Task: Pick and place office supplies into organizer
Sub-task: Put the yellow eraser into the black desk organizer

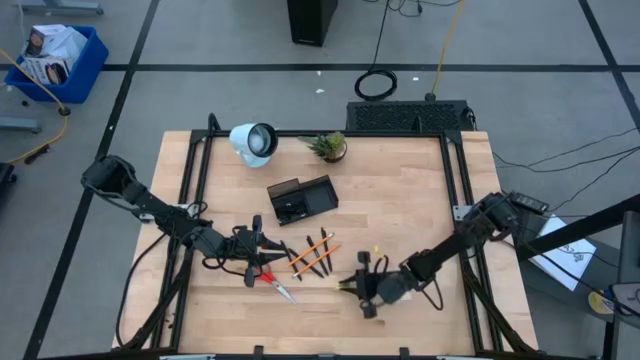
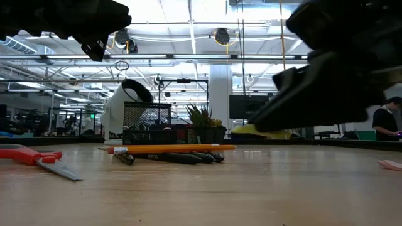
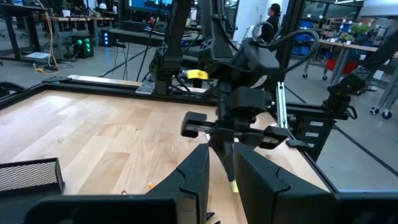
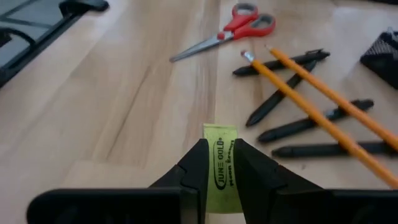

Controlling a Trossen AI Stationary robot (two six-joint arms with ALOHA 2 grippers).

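Observation:
My right gripper (image 1: 352, 285) hovers near the table's front edge, right of the pens, shut on a small flat yellow piece with dark print (image 4: 219, 163). That yellow piece (image 2: 260, 132) also shows in the low view. My left gripper (image 1: 262, 252) hangs over the table's front left with its fingers (image 3: 198, 171) a narrow gap apart and nothing between them. Red-handled scissors (image 1: 275, 285) lie flat just in front of it. Several black pens and orange pencils (image 1: 315, 256) lie between the two grippers. The black organizer (image 1: 300, 200) stands mid-table. My right gripper pinches the yellow piece between its two fingers, holding the piece's rear part (image 4: 219, 186). The printed front end (image 4: 219, 134) sticks out past the fingertips. The fingers point roughly level toward the table's left. The piece is lifted clear of the table.
A white round lamp (image 1: 254, 140) and a small potted plant (image 1: 328, 147) stand at the far edge. A pink pad (image 2: 389, 164) lies on the table in the low view. A tiny yellow tag sits on my right arm. Bare wood spreads across the table's right half.

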